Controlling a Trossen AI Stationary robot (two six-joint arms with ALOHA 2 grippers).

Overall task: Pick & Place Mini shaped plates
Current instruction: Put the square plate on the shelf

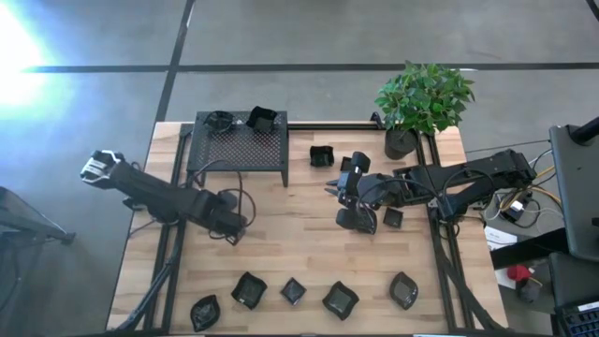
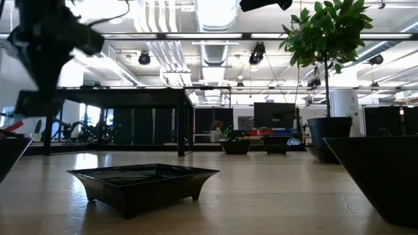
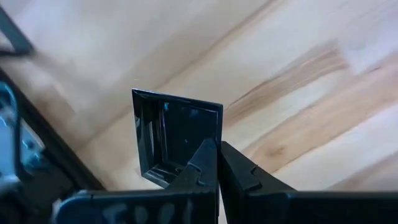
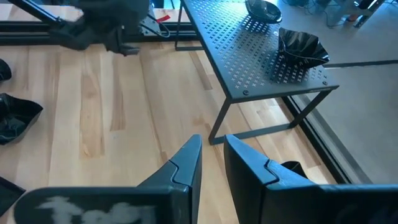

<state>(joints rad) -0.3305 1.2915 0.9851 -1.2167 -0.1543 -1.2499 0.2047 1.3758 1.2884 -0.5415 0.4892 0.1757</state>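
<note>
Left hand: we see it over the left-middle of the tabletop, in front of the stand; its fingers are pinched on the rim of a square plate, which it holds.
Right hand: we see it right of the tabletop's centre, fingers narrowly apart with nothing between them.
Front row of plates: five lie along the front edge, from a leaf-shaped one near the front left to a rounded one near the front right.
Middle plates: one sits toward the back edge, right of the stand; another lies just beside the right hand.
Stand: near the back left corner; we count two plates on top, one at its back right corner, one left of it.
Plant: back right corner.
</note>
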